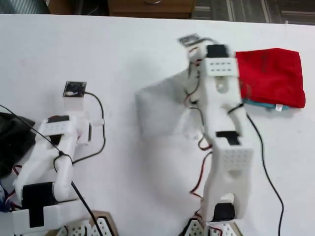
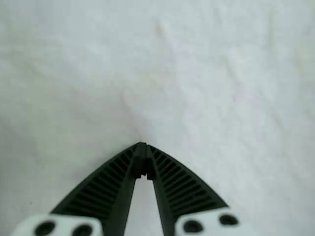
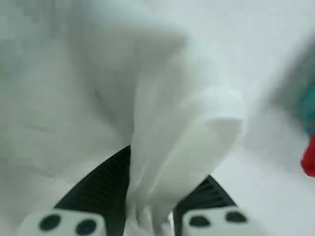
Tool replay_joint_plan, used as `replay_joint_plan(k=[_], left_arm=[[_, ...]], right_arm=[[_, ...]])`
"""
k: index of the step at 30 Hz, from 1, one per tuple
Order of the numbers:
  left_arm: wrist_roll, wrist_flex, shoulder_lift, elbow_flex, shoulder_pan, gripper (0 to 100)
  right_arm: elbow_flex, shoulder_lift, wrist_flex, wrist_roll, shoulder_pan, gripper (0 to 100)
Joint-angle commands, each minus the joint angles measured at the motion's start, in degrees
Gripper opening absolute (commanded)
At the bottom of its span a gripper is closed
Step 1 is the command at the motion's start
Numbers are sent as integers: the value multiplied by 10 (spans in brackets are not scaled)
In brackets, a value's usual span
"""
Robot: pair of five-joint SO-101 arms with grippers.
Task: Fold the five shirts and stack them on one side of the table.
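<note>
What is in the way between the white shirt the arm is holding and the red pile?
Nothing visible. The white shirt hangs from the right arm's jaws, and the right wrist view shows bare table between it and the red shirt lying on a teal one.

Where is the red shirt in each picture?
High view: the red shirt lies folded at the right side of the table, on a teal cloth, beside the right arm.
Left wrist view: this camera faces bare white table past the shut left pincer.
Right wrist view: the red shirt peeks in at the edge, beyond the white shirt held in the right pincer.
Shared landmark: the white table.
</note>
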Motion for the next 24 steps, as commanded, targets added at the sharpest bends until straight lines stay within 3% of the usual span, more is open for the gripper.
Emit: replay_joint_plan(k=[1, 10, 17, 24], left_arm=[[-3, -8, -22, -3, -2, 25], [-3, -8, -22, -3, -2, 25], [-3, -8, -22, -1, -2, 25], [-3, -8, -22, -1, -2, 25]], right_arm=[[17, -109, 12, 43, 34, 19], [-9, -198, 9, 149, 106, 19], [-157, -197, 9, 156, 186, 19], [-184, -165, -21, 219, 259, 19]])
